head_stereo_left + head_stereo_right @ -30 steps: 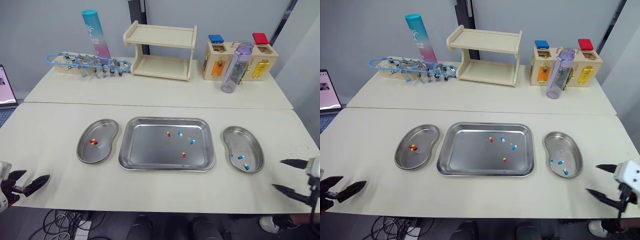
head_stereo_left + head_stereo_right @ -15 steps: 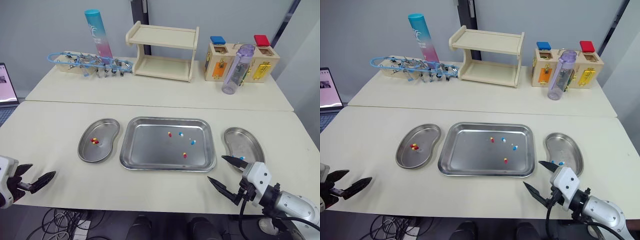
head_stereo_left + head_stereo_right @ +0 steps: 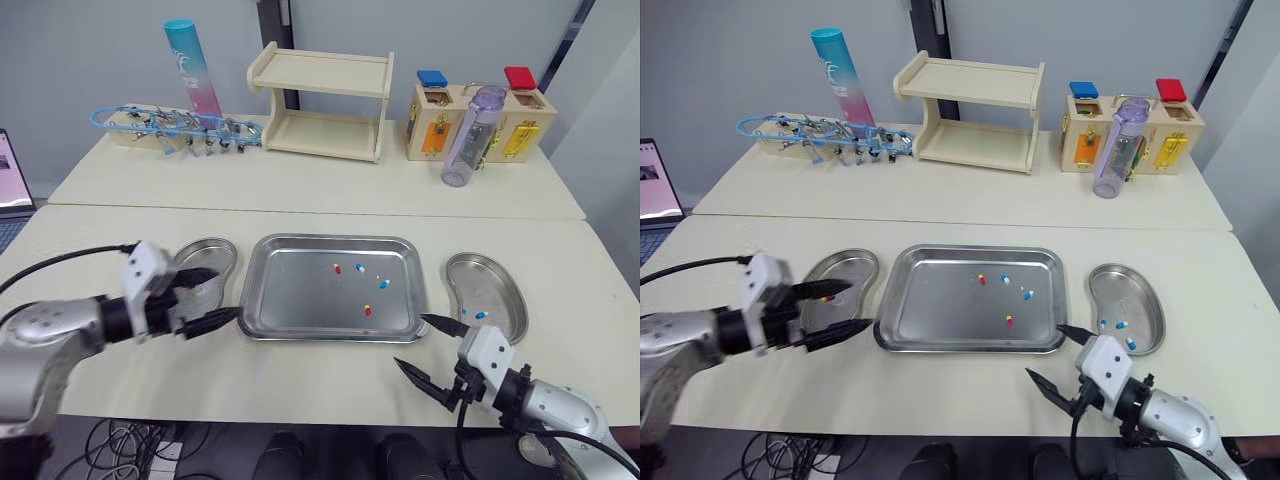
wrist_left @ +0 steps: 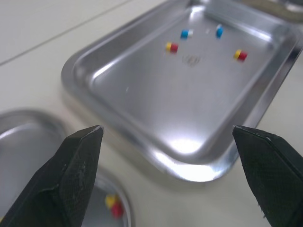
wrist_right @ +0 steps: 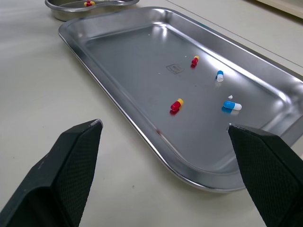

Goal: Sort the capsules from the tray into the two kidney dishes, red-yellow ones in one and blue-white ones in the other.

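Note:
A steel tray (image 3: pixel 290 300) lies mid-table with two red-yellow capsules (image 3: pixel 367 311) and two blue-white capsules (image 3: pixel 383 283) in it. To its left is a kidney dish (image 3: pixel 212 250) holding red-yellow capsules (image 4: pixel 114 205). Another kidney dish (image 3: pixel 505 300), on the right, holds blue-white capsules (image 3: pixel 481 315). My left gripper (image 3: pixel 226 292) hangs open and empty over the left dish's near end, by the tray's left rim. Just in front of the tray's near right corner, my right gripper (image 3: pixel 410 340) is open and empty too.
Along the back stand a wooden shelf (image 3: pixel 322 103), a blue-pink tube (image 3: pixel 193 67), a rack of metal clamps (image 3: pixel 175 128), a lilac bottle (image 3: pixel 467 136) and a wooden latch box (image 3: pixel 478 117). A laptop (image 3: pixel 10 190) sits at the far left edge.
My left arm has swung in from the near left table edge to the left dish. My right gripper came in from the far right and has edged a little left.

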You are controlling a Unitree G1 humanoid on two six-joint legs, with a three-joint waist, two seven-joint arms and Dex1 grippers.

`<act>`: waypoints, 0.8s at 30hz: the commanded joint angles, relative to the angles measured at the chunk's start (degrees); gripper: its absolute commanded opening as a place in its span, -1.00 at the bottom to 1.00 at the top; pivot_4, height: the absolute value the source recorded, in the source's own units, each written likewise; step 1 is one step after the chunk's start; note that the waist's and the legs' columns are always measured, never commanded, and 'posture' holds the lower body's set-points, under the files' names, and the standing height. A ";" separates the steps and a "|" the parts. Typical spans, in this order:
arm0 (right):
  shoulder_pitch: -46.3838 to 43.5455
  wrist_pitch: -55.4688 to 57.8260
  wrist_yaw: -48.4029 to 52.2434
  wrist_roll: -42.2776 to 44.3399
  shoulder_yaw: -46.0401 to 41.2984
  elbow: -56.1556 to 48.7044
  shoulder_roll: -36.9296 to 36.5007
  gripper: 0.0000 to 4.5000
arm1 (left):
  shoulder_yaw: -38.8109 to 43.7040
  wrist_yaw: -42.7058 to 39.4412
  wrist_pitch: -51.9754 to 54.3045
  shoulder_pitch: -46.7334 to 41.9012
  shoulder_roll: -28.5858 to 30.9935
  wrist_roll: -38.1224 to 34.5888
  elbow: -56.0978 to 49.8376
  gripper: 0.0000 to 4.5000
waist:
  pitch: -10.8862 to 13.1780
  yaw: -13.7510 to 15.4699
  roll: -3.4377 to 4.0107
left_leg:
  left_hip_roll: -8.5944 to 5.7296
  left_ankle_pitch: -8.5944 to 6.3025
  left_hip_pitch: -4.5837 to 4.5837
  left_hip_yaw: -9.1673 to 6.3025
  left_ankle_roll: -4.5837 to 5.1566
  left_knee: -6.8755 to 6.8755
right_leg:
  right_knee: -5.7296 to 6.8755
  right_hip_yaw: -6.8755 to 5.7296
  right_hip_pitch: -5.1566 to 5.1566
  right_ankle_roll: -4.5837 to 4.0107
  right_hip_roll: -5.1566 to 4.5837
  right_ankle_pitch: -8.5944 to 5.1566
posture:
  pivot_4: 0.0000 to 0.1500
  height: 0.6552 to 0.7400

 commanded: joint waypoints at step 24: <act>-4.21 4.15 -8.02 -2.66 6.24 -4.48 3.82 1.00 | -27.39 2.78 -20.57 -34.82 -26.09 24.29 42.83 0.60 | -0.01 0.09 -0.04 | -0.07 0.00 -0.13 -0.15 0.01 0.31 | 0.05 -0.13 0.03 0.02 0.01 0.01 | 1.00 1.00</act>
